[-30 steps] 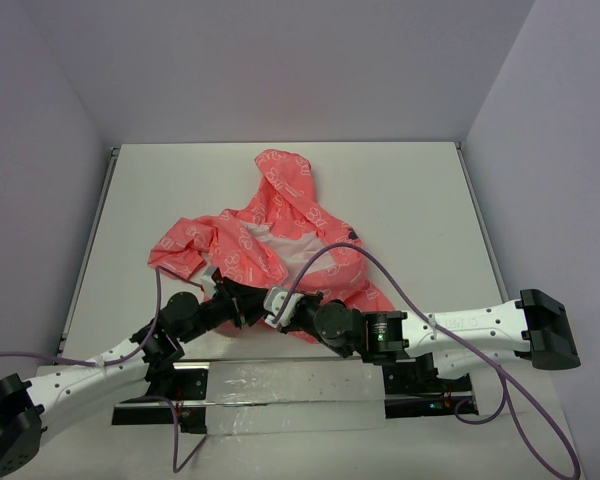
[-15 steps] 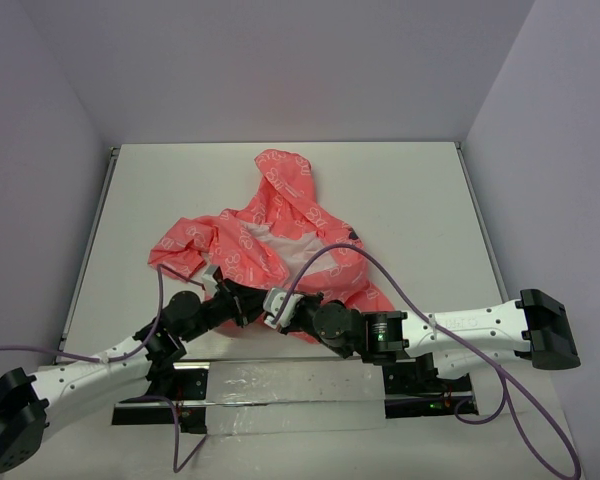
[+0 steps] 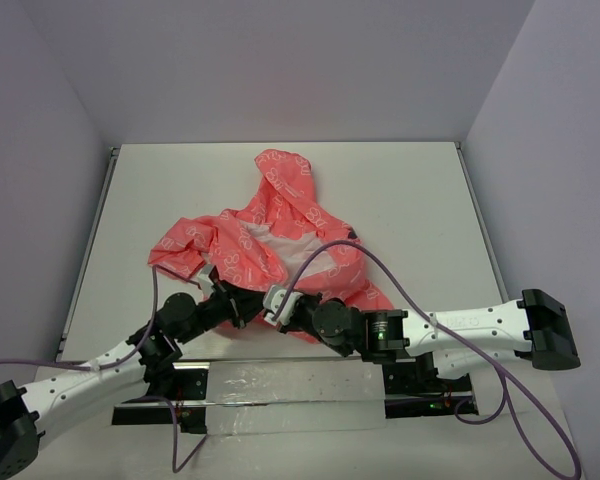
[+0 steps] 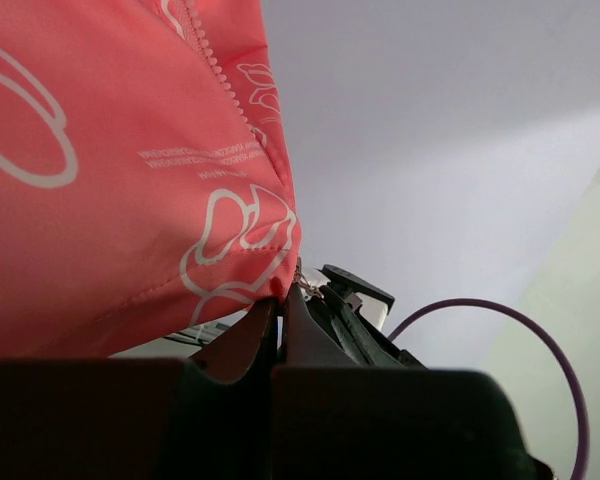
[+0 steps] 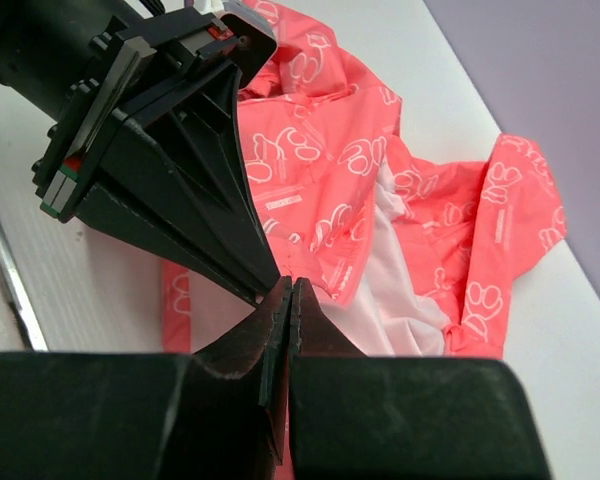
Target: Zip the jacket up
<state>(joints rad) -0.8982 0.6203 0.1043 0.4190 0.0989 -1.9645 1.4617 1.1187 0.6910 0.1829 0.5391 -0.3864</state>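
1. We're looking at the jacket (image 3: 270,240). It's lying crumpled and open on the white table (image 3: 410,200), roughly in the middle and toward the near edge. Its hood (image 3: 285,180) is pointing to the far side and the pale lining (image 3: 280,245) is showing in the opening.
2. The left tool (image 4: 280,300) is reaching in at the jacket's near hem. In the left wrist view its fingers are clenched tight, and the bottom corner of the coral fabric is running right down into the tips, so we're calling that a pinch on the jacket. A line of zipper teeth (image 4: 210,60) is running up the edge above that corner.
3. The right tool (image 5: 290,288) is sitting just beside it, tip to tip with the left one. Its fingers are pressed together too, and the tips are touching the jacket's edge. We honestly can't tell whether any fabric is caught between them.
4. From above, both arms are coming in low from the near edge and meeting at that same hem spot.
5. A purple cable (image 3: 380,275) is arching over the right arm and across the jacket's near right part.
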